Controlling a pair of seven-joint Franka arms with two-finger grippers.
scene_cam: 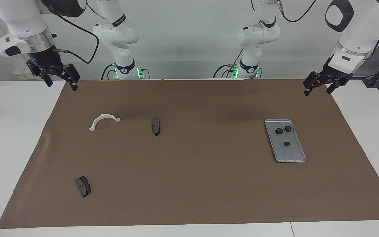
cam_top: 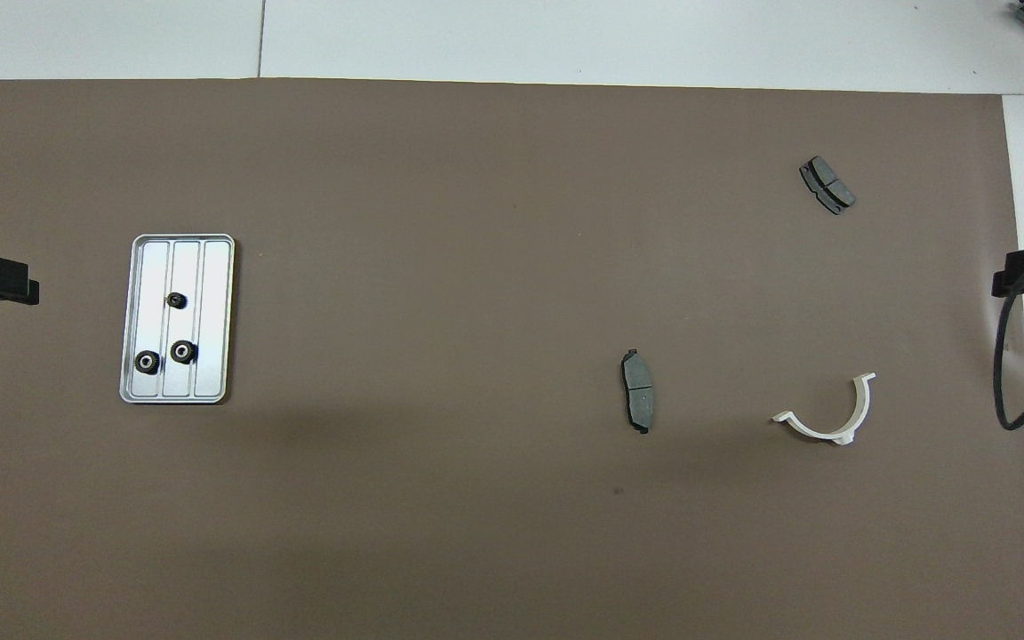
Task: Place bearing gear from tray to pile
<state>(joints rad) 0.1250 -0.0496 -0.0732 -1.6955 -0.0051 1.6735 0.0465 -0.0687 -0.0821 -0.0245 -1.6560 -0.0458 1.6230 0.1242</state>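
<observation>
Both end effectors raised, fingers apart, empty.

Three bearing gears (scene_cam: 283,134) in tray (scene_cam: 291,154), right of facing frame. Pile: white bracket (scene_cam: 104,121), brake pads (scene_cam: 156,125) (scene_cam: 83,186), left. Left end effector (scene_cam: 317,86) upper right; right end effector (scene_cam: 59,79) upper left, over surface (scene_cam: 209,184) edges.

tray (scene_cam: 293,154) silver, ridged | gears (scene_cam: 287,143) black | bracket (scene_cam: 104,120) white | mat (scene_cam: 189,184) brown

Pretty even, bright overhead light, both shots sharp. Soft blurry shadows sit on the mat (scene_cam: 189,184) nearer the robots than the tray (scene_cam: 294,154), whose metal shines a bit. No real glare.
</observation>
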